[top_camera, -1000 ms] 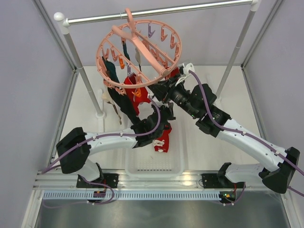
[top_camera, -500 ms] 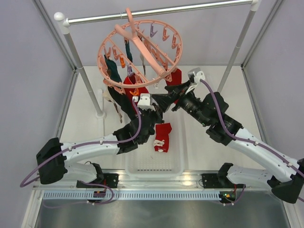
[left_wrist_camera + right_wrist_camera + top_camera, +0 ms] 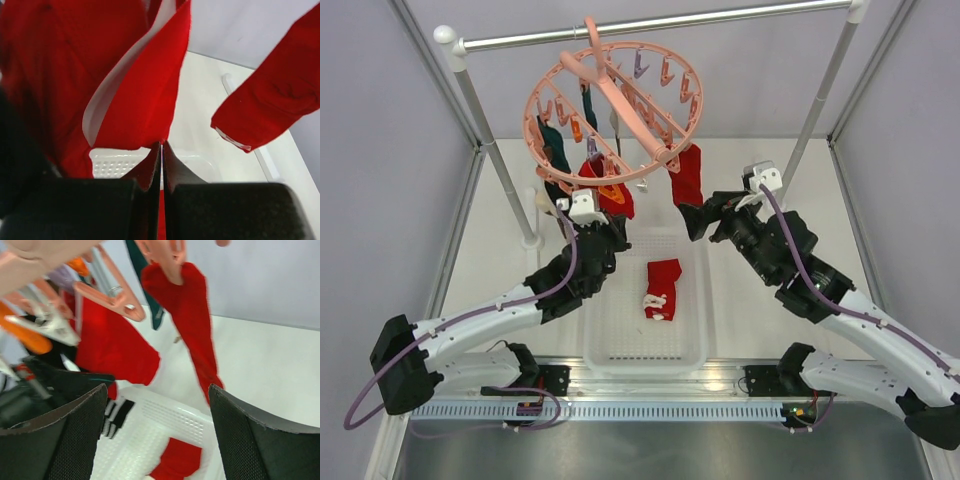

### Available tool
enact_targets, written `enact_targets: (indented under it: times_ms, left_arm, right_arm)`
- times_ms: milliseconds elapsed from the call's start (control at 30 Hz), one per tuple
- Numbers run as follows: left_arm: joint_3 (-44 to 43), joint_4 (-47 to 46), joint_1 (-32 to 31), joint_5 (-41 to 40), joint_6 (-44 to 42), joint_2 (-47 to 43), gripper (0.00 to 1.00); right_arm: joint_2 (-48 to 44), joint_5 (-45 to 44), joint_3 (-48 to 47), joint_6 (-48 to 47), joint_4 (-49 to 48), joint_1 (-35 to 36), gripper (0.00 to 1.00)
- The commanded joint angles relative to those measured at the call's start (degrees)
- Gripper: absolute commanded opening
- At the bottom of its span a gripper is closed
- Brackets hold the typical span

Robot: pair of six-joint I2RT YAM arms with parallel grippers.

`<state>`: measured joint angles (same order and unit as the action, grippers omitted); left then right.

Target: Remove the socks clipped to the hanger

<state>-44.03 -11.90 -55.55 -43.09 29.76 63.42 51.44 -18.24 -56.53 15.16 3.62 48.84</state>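
Basket (image 3: 692,335), white perforated plastic on the worktop (image 3: 730,310), holds one red sock (image 3: 663,288). Other socks (image 3: 687,175) hang clipped to the pink ring hanger (image 3: 625,105). Left gripper (image 3: 161,150) clenched at a red hem, any pinch indiscernible; right gripper (image 3: 157,390) spread, empty.

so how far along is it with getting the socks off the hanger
Done: one loose red sock lies in the white basket. In hand: the left gripper is shut near the lower edge of a hanging red sock, any pinch indiscernible; the right gripper is open near a second clipped red sock. Left: both of those, plus at least a teal sock, hang from the hanger.
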Motion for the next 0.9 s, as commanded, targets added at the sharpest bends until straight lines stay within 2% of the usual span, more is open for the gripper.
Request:
enact_targets:
  times_ms: [0, 133, 167, 267, 500, 567, 667, 700, 767, 800, 867]
  left_arm:
    - [0.35, 3.37, 1.23, 0.55, 2.76, -2.94, 0.02]
    - [0.44, 4.96, 2.46, 0.64, 3.11, -4.88, 0.02]
    - [0.44, 5.48, 2.72, 0.64, 3.11, -5.06, 0.02]
    - [0.35, 6.19, 3.51, 1.16, 3.37, -5.58, 0.02]
    - [0.26, 7.50, 5.62, 3.89, 3.99, -6.38, 0.02]
    - [0.17, 7.68, 6.24, 4.68, 3.99, -6.46, 0.02]
    - [0.00, 8.30, 7.21, 5.91, 3.99, -6.64, 0.02]
    - [0.00, 8.47, 7.47, 6.26, 3.99, -6.99, 0.02]
    - [0.09, 8.65, 8.35, 7.75, 3.82, -7.17, 0.02]
    - [0.09, 8.65, 8.61, 8.54, 3.55, -7.25, 0.02]
    - [0.09, 8.48, 9.32, 11.26, 3.29, -7.26, 0.02]
  right_arm:
    - [2.25, -5.23, 0.46, -3.11, 1.83, -2.60, 0.85]
    - [4.63, 1.17, 0.72, -3.47, -1.67, -8.13, 0.86]
    - [5.16, 6.15, 0.81, -3.38, -2.73, -10.76, 0.86]
    - [7.79, 12.41, 0.81, -3.11, -6.33, -14.28, 0.85]
    - [15.26, 26.21, -0.33, -3.38, -13.37, -16.23, 0.84]
    - [16.41, 27.03, -0.42, -2.86, -14.95, -16.14, 0.82]
    - [18.08, 27.20, -0.68, -2.59, -15.13, -16.23, 0.67]
    - [18.08, 27.55, -0.51, -1.72, -15.57, -16.23, 0.52]
    - [17.65, 28.08, -0.07, -0.57, -15.83, -16.06, 0.33]
    - [17.47, 28.17, 0.11, 0.74, -16.01, -16.06, 0.21]
    - [16.68, 28.26, 0.81, 1.98, -15.92, -16.06, 0.13]
